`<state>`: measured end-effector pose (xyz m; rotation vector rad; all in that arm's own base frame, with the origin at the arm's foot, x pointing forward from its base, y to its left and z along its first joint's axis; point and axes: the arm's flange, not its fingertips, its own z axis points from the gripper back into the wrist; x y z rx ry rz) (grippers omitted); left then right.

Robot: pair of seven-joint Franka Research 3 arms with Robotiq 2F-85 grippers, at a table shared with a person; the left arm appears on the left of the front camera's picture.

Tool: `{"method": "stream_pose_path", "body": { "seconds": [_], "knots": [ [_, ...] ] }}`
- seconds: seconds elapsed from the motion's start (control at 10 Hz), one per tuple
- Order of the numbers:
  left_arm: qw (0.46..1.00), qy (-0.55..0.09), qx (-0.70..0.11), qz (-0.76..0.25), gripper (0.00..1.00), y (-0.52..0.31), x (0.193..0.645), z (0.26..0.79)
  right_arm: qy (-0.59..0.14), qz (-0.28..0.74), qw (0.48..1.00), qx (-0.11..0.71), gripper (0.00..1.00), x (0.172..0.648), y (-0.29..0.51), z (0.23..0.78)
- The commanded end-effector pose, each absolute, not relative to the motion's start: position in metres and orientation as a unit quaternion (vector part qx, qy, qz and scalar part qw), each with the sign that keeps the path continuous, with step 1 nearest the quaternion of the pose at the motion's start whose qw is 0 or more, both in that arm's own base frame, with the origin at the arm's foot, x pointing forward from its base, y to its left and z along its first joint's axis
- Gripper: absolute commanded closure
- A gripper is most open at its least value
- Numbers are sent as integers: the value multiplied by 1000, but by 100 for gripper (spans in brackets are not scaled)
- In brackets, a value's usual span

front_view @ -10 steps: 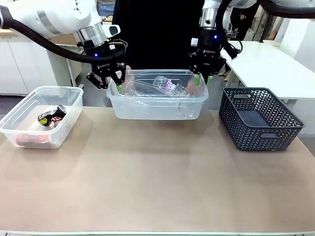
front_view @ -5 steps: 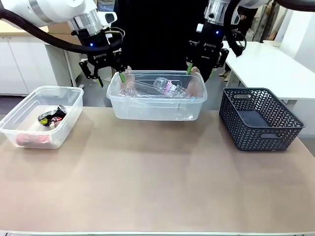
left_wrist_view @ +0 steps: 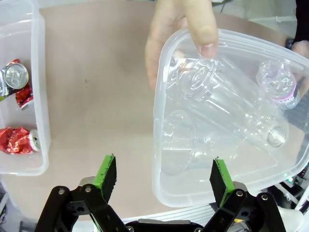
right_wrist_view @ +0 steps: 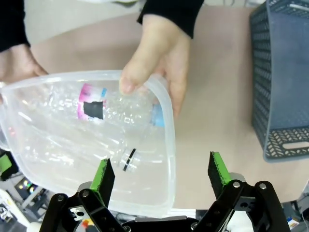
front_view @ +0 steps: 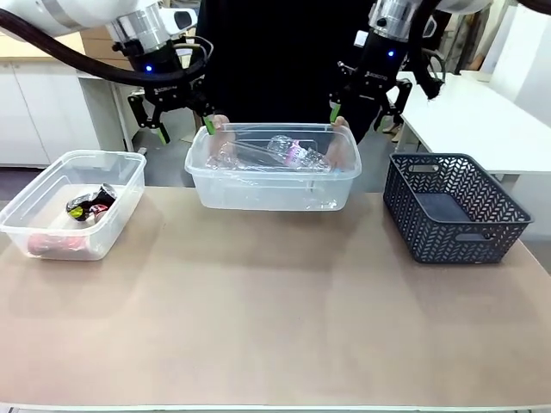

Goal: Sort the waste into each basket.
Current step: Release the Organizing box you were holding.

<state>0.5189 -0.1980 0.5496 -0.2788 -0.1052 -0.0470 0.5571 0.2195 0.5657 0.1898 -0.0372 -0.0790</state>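
A clear tub [front_view: 258, 194] is held up over the table's far middle with several see-through bottles [front_view: 288, 153] lying in it. A person's hands [front_view: 343, 146] hold its two ends. My left gripper [front_view: 185, 129] hangs open above the tub's left end, and my right gripper [front_view: 360, 116] hangs open above its right end; neither holds anything. In the left wrist view my open gripper [left_wrist_view: 163, 174] looks down on the tub's rim [left_wrist_view: 159, 111] and the bottles [left_wrist_view: 217, 121]. The right wrist view has my open gripper [right_wrist_view: 160, 172] over the tub's rim [right_wrist_view: 166, 125], which a hand [right_wrist_view: 157, 53] grips.
A second clear tub [front_view: 120, 202] at the left holds red and black shiny waste [front_view: 86, 206], also seen as crushed red pieces [left_wrist_view: 17, 140]. The dark lattice basket [front_view: 455, 206] stands at the right with nothing in it [right_wrist_view: 282, 72]. The near half of the table is bare.
Both grippers have opened wide and risen away from the middle tub's ends. The person's hands still hold the tub, which has stayed in place.
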Motion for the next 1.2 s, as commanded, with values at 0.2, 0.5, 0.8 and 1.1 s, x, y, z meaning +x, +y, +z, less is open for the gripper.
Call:
{"method": "stream_pose_path", "body": {
  "seconds": [0.2,0.5,0.8,1.1],
  "knots": [
    [989,-53,-140,-15,0,-198,519,550,-18,-41,994,97,0,566,219,567],
    [989,-53,-140,-15,0,-198,519,550,-18,-41,994,97,0,566,219,567],
    [983,-89,-141,-74,0,-170,455,608,-98,-4,987,123,0,450,159,636],
    [974,-44,-184,-127,0,-111,353,616,30,-55,958,280,0,329,94,648]
  ]
}}
